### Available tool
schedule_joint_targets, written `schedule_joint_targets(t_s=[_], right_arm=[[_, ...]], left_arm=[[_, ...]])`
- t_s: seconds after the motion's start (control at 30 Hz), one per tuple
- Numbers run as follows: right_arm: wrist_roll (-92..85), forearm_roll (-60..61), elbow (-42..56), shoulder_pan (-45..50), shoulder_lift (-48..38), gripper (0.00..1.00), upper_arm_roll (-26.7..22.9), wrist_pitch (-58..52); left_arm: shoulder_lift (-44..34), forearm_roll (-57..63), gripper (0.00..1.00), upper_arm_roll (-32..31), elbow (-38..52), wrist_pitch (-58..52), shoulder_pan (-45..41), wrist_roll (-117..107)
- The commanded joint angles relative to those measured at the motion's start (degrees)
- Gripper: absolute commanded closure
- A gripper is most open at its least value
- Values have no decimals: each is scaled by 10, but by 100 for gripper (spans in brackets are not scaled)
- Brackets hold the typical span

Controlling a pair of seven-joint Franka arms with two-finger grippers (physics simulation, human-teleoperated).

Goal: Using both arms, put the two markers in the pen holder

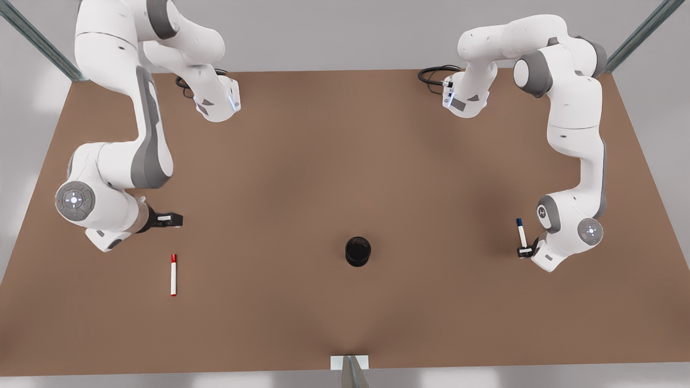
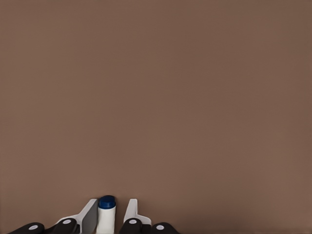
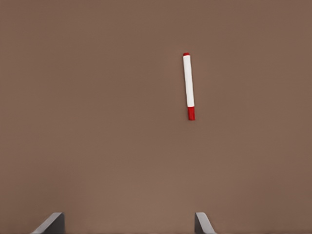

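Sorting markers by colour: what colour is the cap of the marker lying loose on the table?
Red, clearest in the right wrist view.

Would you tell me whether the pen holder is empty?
Empty: the pen holder stands alone; the red marker lies on the table.

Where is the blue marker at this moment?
The blue marker is at the front view's right, clamped in the left tool, well apart from the holder at table centre.
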Motion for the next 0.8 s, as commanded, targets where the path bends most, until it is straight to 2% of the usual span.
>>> schedule_joint_targets(t_s=[0.0,0.07,0.13,0.23,0.3,0.4,0.5,0.63,0.77], right_arm=[[-3,10,-34,-16,10,0,0,135],[-11,12,-32,-26,51,0,0,195],[-15,15,-19,-28,77,0,1,209],[-68,40,73,-32,168,0,-1,215],[-98,39,98,-34,200,0,-4,217],[-122,40,98,-42,218,0,-4,253],[-132,42,96,-54,224,0,-4,269],[-133,41,95,-54,235,0,-4,272],[-133,38,96,-53,263,0,-3,303]], left_arm=[[-1,1,56,0,0,0,-1,17],[0,1,59,0,0,0,-1,17],[1,1,62,0,0,0,-1,17],[1,1,64,0,0,1,-2,17],[1,1,65,0,0,1,-2,17],[0,1,78,0,2,0,-3,15],[-6,1,79,0,7,-5,-10,10],[-30,3,79,-2,35,-81,-29,-37],[-48,5,79,-17,93,-210,-51,-103]])
